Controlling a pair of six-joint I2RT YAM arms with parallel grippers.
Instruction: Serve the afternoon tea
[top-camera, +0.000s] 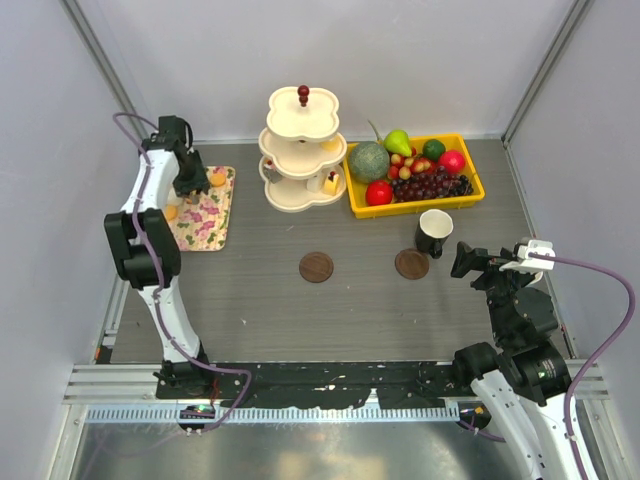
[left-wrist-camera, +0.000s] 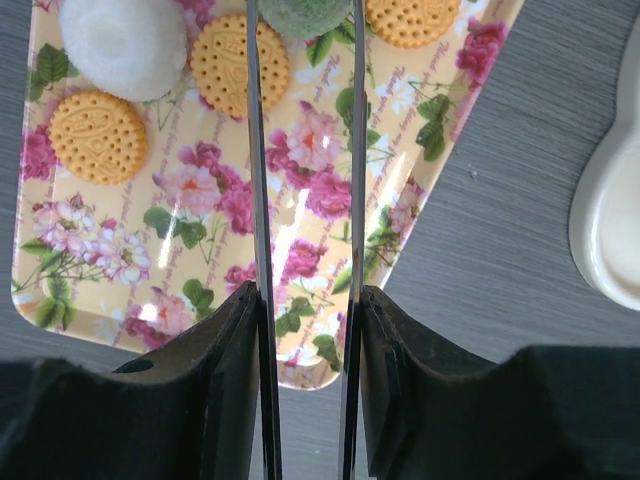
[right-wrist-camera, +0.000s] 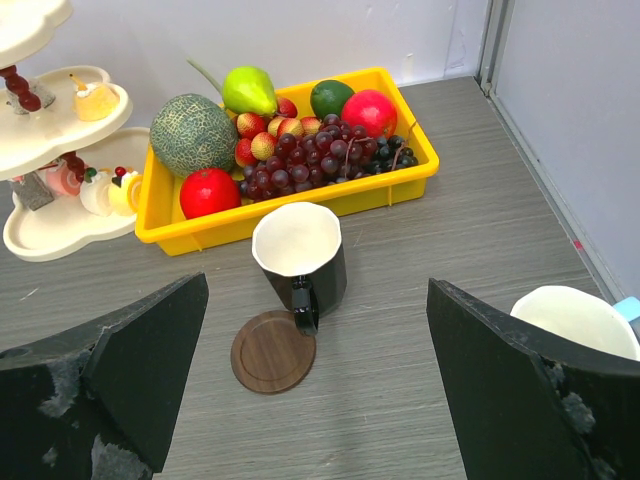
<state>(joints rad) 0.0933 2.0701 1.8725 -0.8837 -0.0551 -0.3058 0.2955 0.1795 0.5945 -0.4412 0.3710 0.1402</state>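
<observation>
My left gripper (top-camera: 190, 184) hangs over the flowered tray (left-wrist-camera: 300, 240), partly closed. Its two thin blades (left-wrist-camera: 262, 150) stand close on either side of a pale green piece (left-wrist-camera: 305, 12); whether they touch it I cannot tell. Round orange tarts (left-wrist-camera: 97, 137) and a white ball (left-wrist-camera: 122, 45) lie beside it on the tray. The black mug (right-wrist-camera: 298, 255) stands on the table next to a wooden coaster (right-wrist-camera: 272, 351). My right gripper (right-wrist-camera: 312, 300) is wide open well above the table, holding nothing. A white mug (right-wrist-camera: 575, 320) shows at the right edge of the right wrist view.
A cream three-tier stand (top-camera: 303, 150) holds small sweets (right-wrist-camera: 95, 98) on its lower tiers. The yellow fruit tray (top-camera: 415, 172) sits right of it, behind the black mug. A second coaster (top-camera: 316, 266) lies mid-table. Walls close in left, right and behind.
</observation>
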